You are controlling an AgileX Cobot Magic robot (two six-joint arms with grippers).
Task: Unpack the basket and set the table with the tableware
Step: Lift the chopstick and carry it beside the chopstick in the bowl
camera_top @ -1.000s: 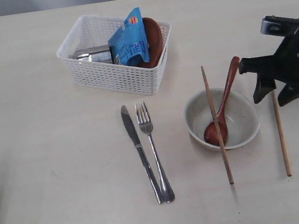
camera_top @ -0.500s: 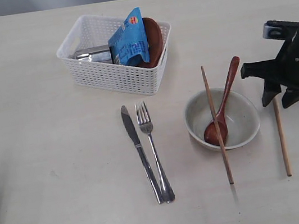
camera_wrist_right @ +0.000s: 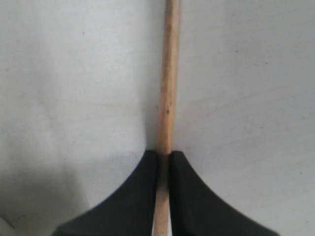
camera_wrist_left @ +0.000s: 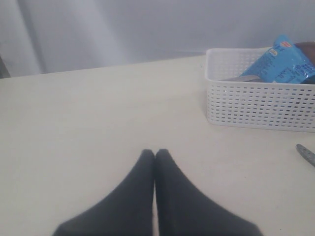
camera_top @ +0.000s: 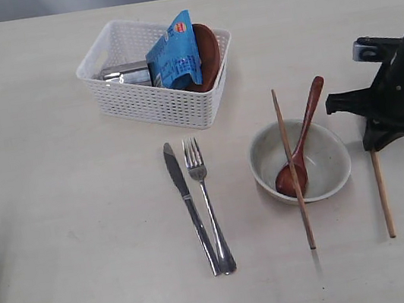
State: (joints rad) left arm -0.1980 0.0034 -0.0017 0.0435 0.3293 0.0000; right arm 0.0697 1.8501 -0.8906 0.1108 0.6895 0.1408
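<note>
The right end effector has dropped from its open hover and clenched partway along the loose chopstick, which lies flat on the table just right of the bowl. The left end effector is clenched on nothing, well above bare table. The basket holds the steel cup, blue packet and brown plate. Knife and fork lie side by side in front of it. The spoon rests in the bowl, and the second chopstick bridges its rim. Pinched at one point, the thin round stick may swivel or slip on lifting. Swung leftward, it could knock the spoon handle or roll the bridging stick. Open room lies before the bowl and across the table's left half; its right edge is out of view.
</note>
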